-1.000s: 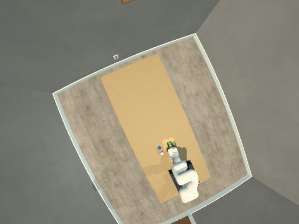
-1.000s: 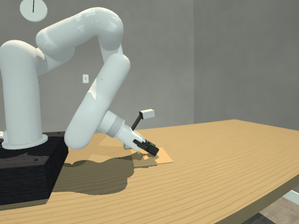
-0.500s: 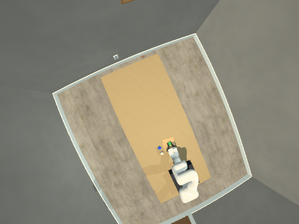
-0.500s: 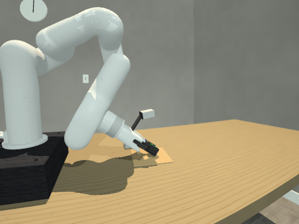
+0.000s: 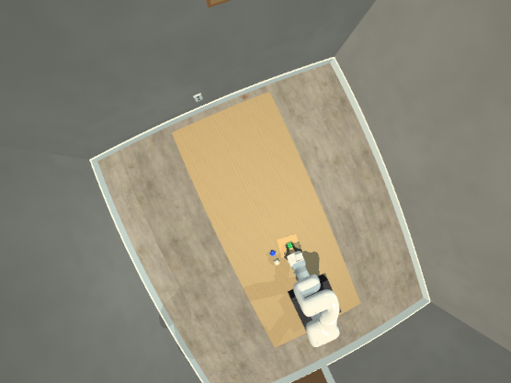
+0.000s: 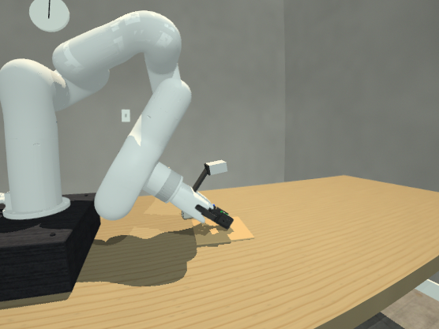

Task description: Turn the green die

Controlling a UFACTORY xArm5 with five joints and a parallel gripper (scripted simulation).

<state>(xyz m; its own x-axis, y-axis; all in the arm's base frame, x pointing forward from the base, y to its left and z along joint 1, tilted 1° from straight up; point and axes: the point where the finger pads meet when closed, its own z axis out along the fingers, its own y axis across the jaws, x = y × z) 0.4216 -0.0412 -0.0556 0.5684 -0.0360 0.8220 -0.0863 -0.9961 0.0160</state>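
The green die (image 5: 289, 247) sits between my gripper's (image 5: 290, 249) black fingers over the small tan mat (image 5: 287, 242). In the side view the gripper (image 6: 223, 218) is tilted down and forward, shut on the green die (image 6: 222, 213), low over the mat (image 6: 230, 233); I cannot tell whether the die touches the mat. The white die (image 5: 277, 262) and the blue die (image 5: 272, 253) lie on the table left of the mat, apart from each other. Their top numbers are too small to read.
The arm's black base (image 6: 35, 245) stands at the table's near end. A small white camera block (image 6: 215, 166) sticks up from the wrist. The table's long edges (image 5: 322, 212) run on either side of the mat.
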